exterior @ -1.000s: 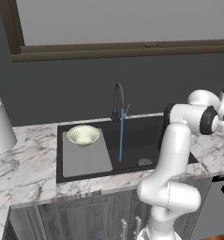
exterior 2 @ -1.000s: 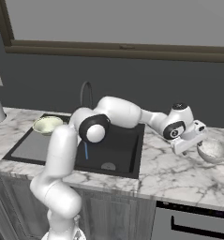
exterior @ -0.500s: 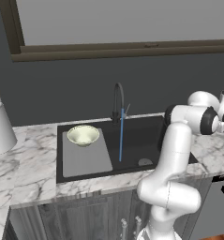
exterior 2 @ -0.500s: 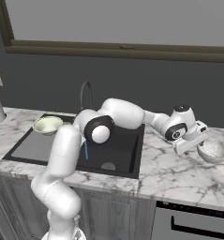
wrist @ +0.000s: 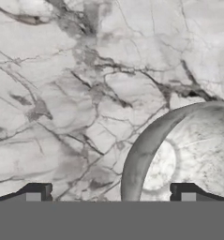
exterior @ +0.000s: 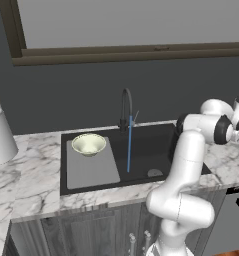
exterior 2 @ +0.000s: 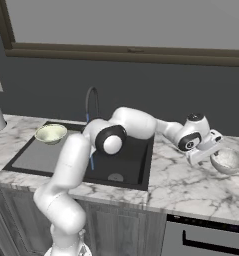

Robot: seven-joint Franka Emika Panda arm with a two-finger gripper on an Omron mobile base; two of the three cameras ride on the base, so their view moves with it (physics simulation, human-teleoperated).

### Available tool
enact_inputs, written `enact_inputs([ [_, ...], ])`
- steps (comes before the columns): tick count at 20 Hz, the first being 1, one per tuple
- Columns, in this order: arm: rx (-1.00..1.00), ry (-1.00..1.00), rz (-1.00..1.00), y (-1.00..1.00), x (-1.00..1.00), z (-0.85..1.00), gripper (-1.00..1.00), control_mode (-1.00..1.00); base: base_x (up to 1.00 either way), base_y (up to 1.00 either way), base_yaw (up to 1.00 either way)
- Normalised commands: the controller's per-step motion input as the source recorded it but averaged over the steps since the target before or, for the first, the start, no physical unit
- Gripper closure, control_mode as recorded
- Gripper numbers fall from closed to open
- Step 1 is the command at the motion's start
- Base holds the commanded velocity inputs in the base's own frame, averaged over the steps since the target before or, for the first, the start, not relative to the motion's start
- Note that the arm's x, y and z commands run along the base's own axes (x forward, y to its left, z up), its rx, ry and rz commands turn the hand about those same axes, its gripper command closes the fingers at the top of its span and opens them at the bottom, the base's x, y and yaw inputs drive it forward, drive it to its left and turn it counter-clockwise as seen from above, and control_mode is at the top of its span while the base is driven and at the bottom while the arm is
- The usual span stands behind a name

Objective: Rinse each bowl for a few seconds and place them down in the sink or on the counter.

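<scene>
bowl (wrist: 188, 154) rim between open pincer (wrist: 111, 193)

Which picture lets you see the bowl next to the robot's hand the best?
The hand view: the bowl by the gripper shows close, rim and inside clear. The right base view shows it small on the counter.

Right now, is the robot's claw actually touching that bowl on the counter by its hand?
Cannot tell. In the hand view the gripper straddles the bowl's rim, with both fingertips in view near the frame's bottom. The right base view shows the hand right beside the bowl.
</scene>
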Motion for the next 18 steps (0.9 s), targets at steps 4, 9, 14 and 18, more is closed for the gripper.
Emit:
enact_inputs([
  [4,0.0,0.0,0.0,-0.12,0.15,-0.11,-1.0,-1.0,0.0,0.0,0.0],
  [9,0.0,0.0,0.0,-0.13,0.16,-0.1,-1.0,-1.0,0.0,0.0,0.0],
  [14,0.0,0.0,0.0,-0.11,0.17,-0.11,-1.0,-1.0,0.0,0.0,0.0],
  [18,0.0,0.0,0.0,-0.1,0.16,-0.09,-1.0,-1.0,0.0,0.0,0.0],
])
